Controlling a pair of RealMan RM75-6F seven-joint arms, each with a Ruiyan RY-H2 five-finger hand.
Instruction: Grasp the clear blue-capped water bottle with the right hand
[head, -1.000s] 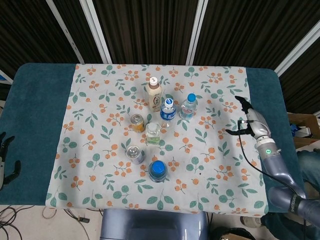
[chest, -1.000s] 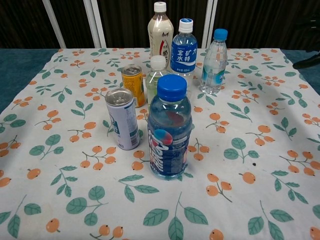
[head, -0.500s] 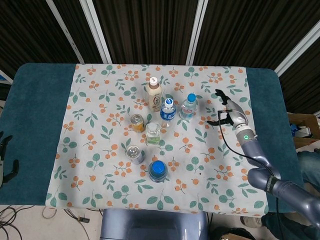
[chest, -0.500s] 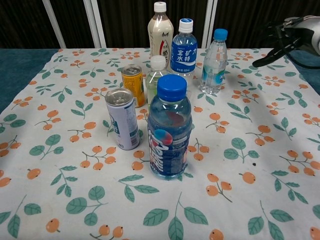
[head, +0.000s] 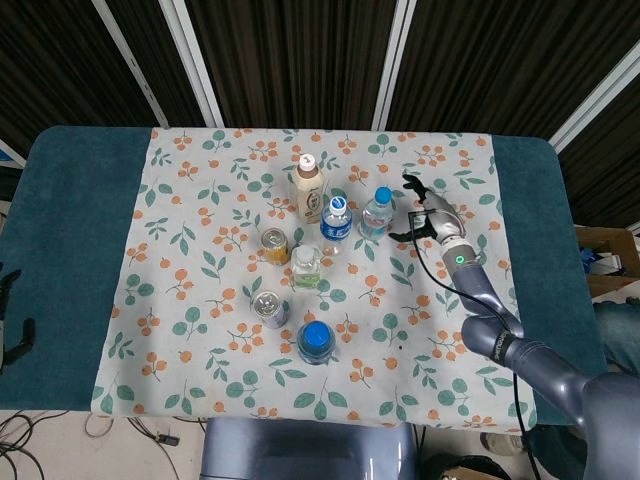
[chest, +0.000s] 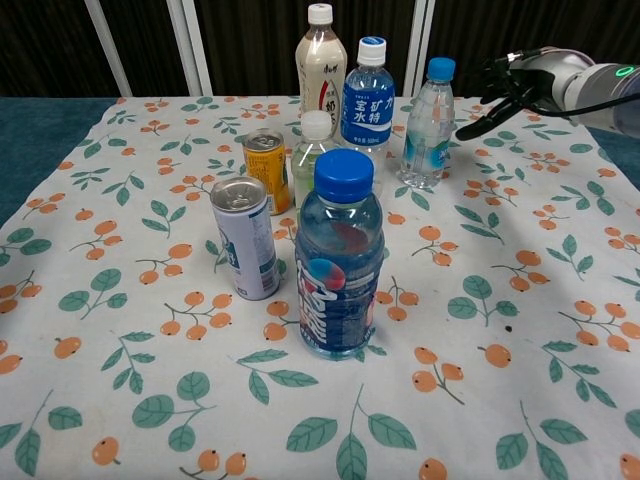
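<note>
The clear blue-capped water bottle (head: 377, 213) (chest: 428, 125) stands upright on the floral cloth, at the right end of the back row of drinks. My right hand (head: 425, 212) (chest: 515, 88) hovers just right of it, a small gap away, with its fingers spread toward the bottle and nothing in them. Only dark fingertips of my left hand (head: 12, 330) show at the far left edge of the head view, apart and holding nothing.
Left of the target stand a blue-labelled bottle (head: 336, 222) (chest: 368, 95) and a milk-tea bottle (head: 309, 187) (chest: 321, 58). In front are a small white-capped bottle (head: 307, 267), a yellow can (head: 274, 245), a silver can (head: 268, 309) and a wide blue-capped bottle (head: 316, 342) (chest: 340, 255).
My right hand has swung left across the cloth from the table's right side to just beside the clear bottle. The left hand has barely moved at the left edge.
</note>
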